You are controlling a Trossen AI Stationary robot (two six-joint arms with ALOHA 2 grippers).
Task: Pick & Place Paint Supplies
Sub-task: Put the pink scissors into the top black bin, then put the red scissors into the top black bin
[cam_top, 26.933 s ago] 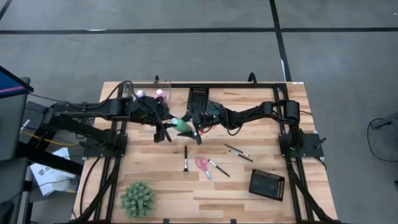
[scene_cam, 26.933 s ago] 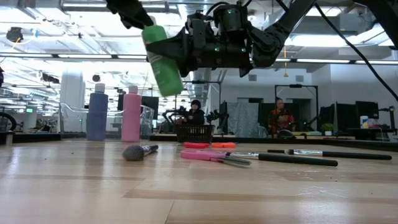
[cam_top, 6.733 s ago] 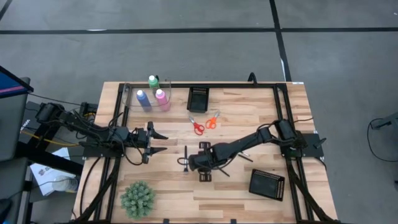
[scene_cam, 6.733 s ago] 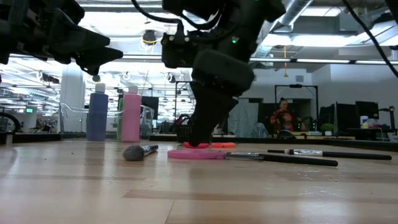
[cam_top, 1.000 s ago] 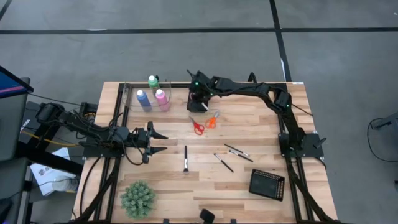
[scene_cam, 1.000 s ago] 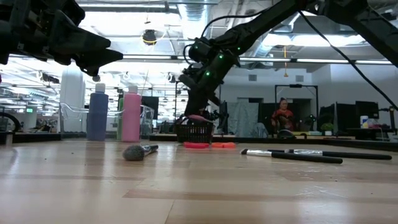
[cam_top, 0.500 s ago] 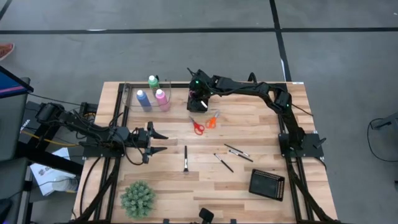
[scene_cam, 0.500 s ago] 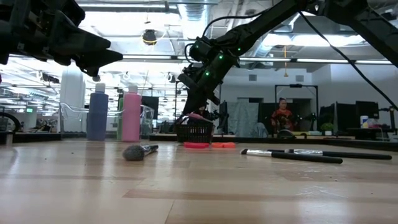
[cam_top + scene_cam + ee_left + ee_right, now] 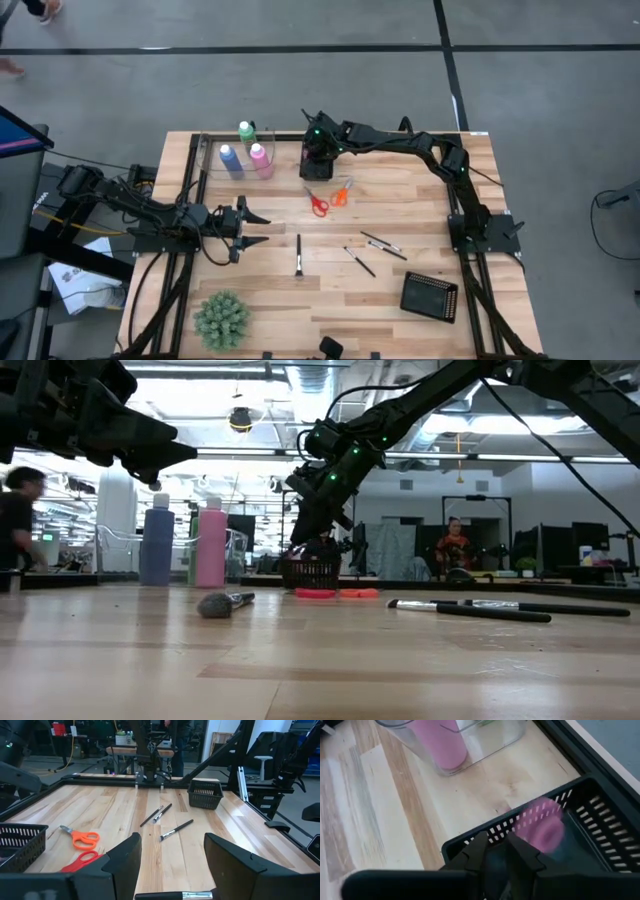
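Hovering over the black mesh tray (image 9: 600, 815), the right pincer (image 9: 496, 851) stands slightly parted, gripping nothing; only its wrist view shows pink-handled scissors (image 9: 544, 826) blurred inside, just ahead. No writing legible. The left pincer (image 9: 170, 855) gapes empty.

1. A robotics lab or workshop in an open industrial hall: the butcher-block bench (image 9: 400, 200) stands on grey concrete floor (image 9: 300, 90) marked with dark lines.
2. Two dark robot arms are mounted on a black metal frame (image 9: 455, 215) along the bench edges.
3. Behind it are exposed ceiling ducts (image 9: 300, 375), strip lighting, more workstations and seated people (image 9: 455, 550).
4. Office chairs (image 9: 265, 765) and cabling stand nearby.
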